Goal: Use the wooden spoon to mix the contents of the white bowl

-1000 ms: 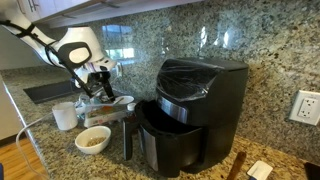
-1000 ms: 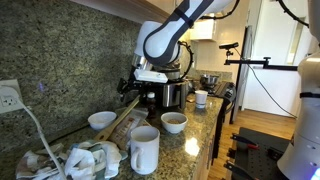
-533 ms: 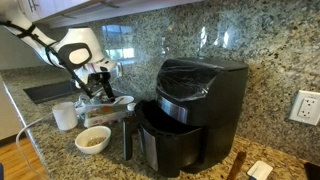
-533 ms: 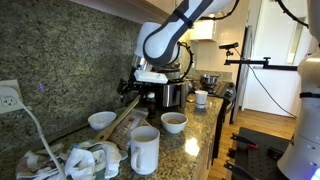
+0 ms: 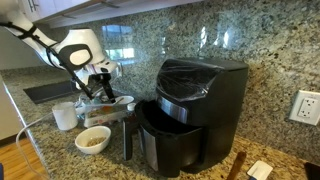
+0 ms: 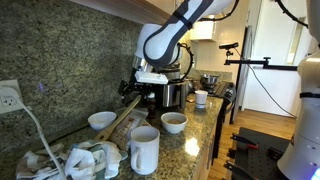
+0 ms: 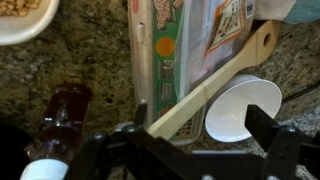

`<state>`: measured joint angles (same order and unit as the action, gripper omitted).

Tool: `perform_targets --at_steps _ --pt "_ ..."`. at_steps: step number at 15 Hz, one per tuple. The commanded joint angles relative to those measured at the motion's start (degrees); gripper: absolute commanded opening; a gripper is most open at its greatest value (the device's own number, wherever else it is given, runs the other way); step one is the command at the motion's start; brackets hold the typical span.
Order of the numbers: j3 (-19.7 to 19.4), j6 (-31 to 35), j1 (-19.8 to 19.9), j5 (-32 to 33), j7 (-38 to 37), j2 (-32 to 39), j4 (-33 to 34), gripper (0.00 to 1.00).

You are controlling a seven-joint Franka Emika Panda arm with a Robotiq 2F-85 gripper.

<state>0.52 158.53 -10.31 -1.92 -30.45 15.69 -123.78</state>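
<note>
Pincer wide open over the spoon on a kitchen counter.
The gripper hangs with jaws wide apart, gripping nothing. Below it the light tan spoon lies slanted across a printed box, broad head farthest from the gripper. The bowl with tan, grainy contents sits apart on the speckled granite counter, near a black air fryer.

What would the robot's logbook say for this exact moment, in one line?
phase: reaching for spoon | gripper: open above wooden spoon handle | white bowl: contents inside, spoon not yet in it
</note>
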Motion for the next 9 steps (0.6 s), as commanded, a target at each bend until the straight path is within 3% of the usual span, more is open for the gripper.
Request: perform_targets --at_steps 1,9 --pt "-1.7 -0.16 -0.68 1.0 -1.06 -0.65 -0.76 1.0" --pt "-3.23 1.94 -0.03 0.86 -0.44 0.84 -0.64 1.0"
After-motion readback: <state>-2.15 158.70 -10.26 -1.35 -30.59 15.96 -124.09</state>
